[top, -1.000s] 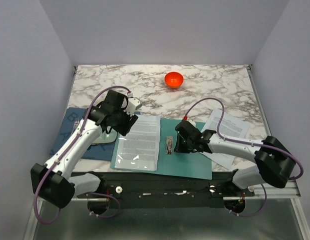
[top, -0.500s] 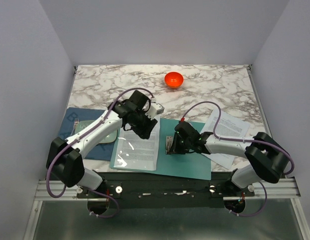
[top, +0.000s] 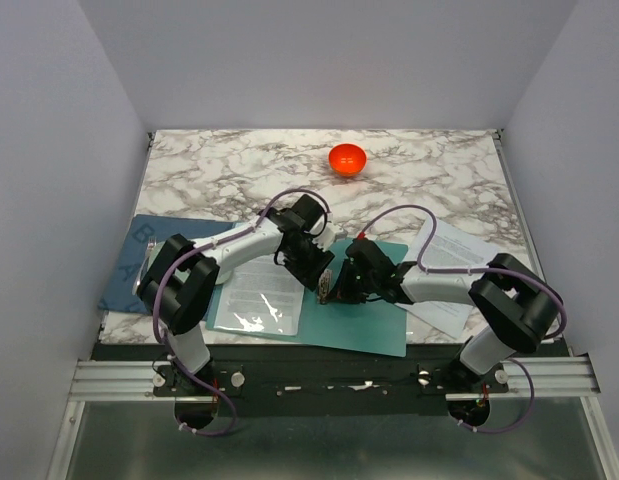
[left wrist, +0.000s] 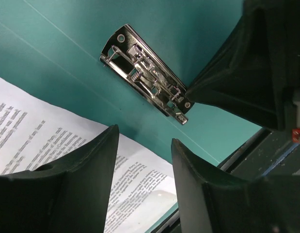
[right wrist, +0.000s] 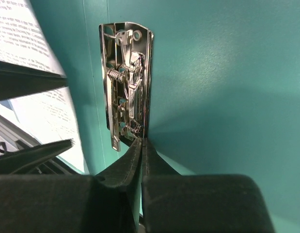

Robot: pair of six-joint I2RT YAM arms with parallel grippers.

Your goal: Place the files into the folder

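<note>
The teal folder (top: 374, 325) lies open at the table's front. One printed sheet (top: 251, 298) lies under its glossy left pocket. More files (top: 459, 268) lie to the right, partly under the right arm. The metal clip (right wrist: 125, 82) sits on the folder's middle. My right gripper (right wrist: 141, 141) is shut, and its tips touch the clip's near end; nothing shows between them. My left gripper (left wrist: 144, 135) is open and empty just above the folder, beside the clip (left wrist: 147, 77) and over the sheet's edge (left wrist: 53, 141). In the top view the two grippers, left (top: 319, 270) and right (top: 336, 290), nearly meet.
An orange bowl (top: 347, 158) stands at the back of the marble table (top: 449, 170). A dark blue mat (top: 139, 255) lies at the left, partly under the left arm. The aluminium rail (top: 319, 375) runs along the front edge.
My left arm has swung right, from over the mat to the clip at the folder's middle. The folder and right gripper have shifted a little left.
</note>
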